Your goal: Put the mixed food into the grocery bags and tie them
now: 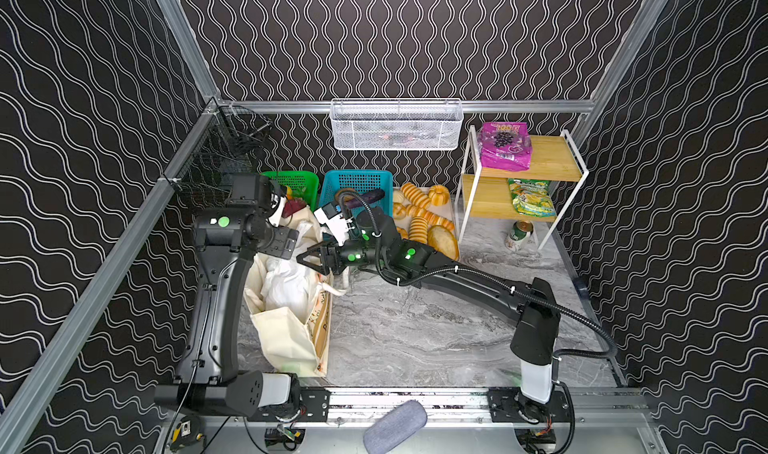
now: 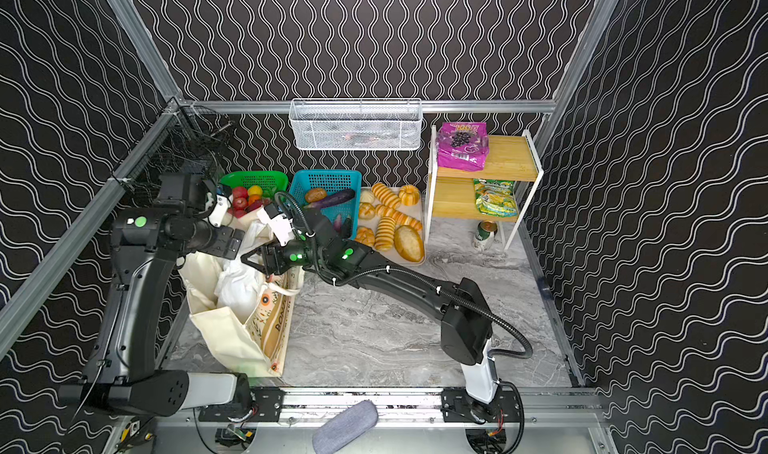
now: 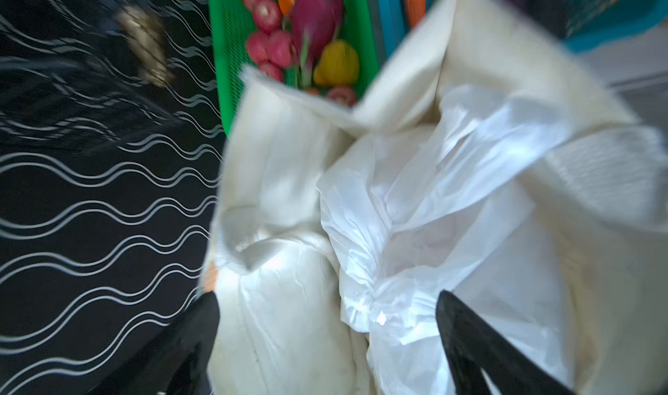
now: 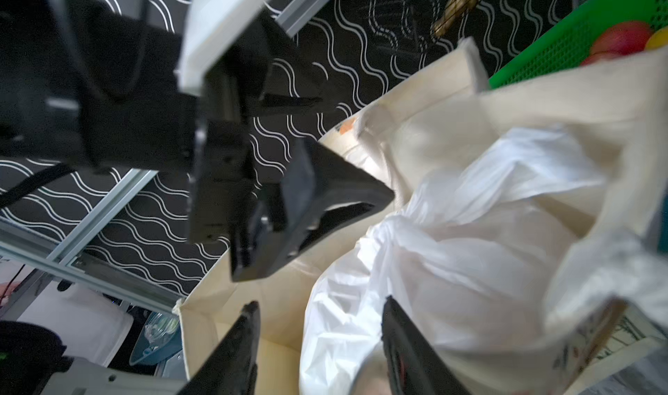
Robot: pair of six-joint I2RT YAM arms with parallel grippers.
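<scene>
Tying seems the step in hand: plastic bag [image 1: 286, 285], apparently knotted, sits inside tote [image 1: 286, 339] at 9 o'clock on the tabletop [image 1: 415, 335], left gripper [image 3: 325, 313] and right gripper [image 4: 321, 302] both spread empty above it; next, pinching the tote's top edges together.

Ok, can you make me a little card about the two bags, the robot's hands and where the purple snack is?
white plastic bag: sitting inside the cream tote, top scrunched; knot unclear
cream tote: standing open on the table, beside the left arm
left gripper: open, just above the white bag, holding nothing
right gripper: open, over the tote's mouth, holding nothing
purple snack packet: on the top shelf of the wooden rack, not bagged yet
</scene>
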